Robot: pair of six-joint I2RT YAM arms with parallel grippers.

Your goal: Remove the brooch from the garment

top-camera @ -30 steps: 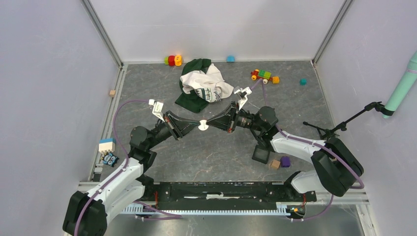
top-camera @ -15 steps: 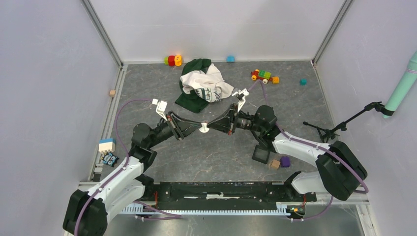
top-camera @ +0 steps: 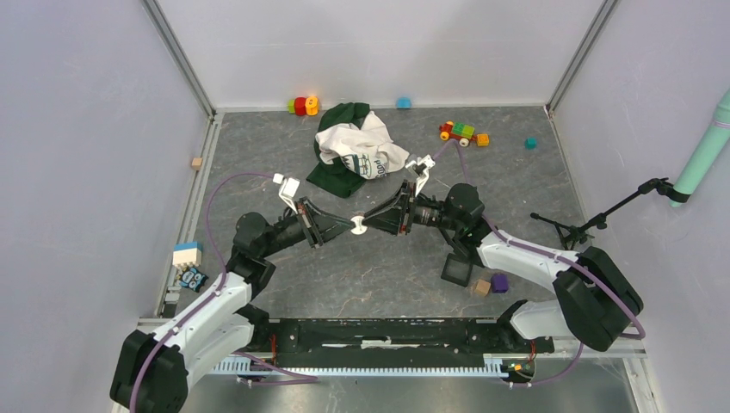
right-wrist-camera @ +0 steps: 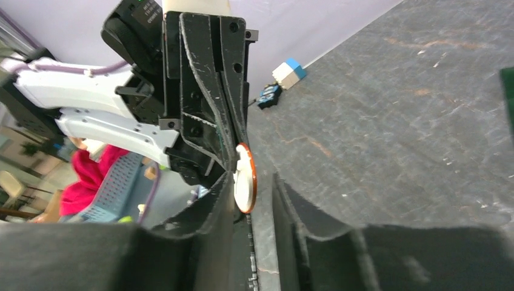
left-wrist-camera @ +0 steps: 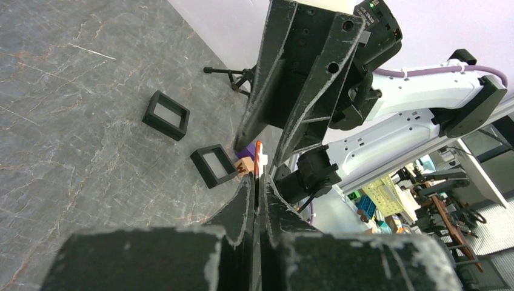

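Note:
The brooch [top-camera: 355, 226], a small white disc with an orange rim, is held in the air over the floor, between the two gripper tips. My left gripper [top-camera: 348, 228] is shut on its edge; the left wrist view shows the brooch [left-wrist-camera: 259, 159] sticking out of the closed tips of that gripper [left-wrist-camera: 259, 179]. My right gripper [top-camera: 367, 225] faces it tip to tip and is open. In the right wrist view the brooch [right-wrist-camera: 245, 179] lies against one finger [right-wrist-camera: 209, 215] of that gripper [right-wrist-camera: 254, 185]. The green and cream garment [top-camera: 357, 151] lies crumpled behind, apart from both grippers.
A black square frame [top-camera: 456, 269], a tan cube [top-camera: 480, 286] and a purple cube [top-camera: 499, 282] lie beside the right arm. A toy train [top-camera: 463, 132], red-yellow blocks [top-camera: 303, 105] and small cubes sit near the back wall. A white-blue block [top-camera: 187, 255] is at the left edge.
The two grippers and the brooch have shifted slightly toward the near edge. The left wrist has moved a little to the right. The garment has not moved.

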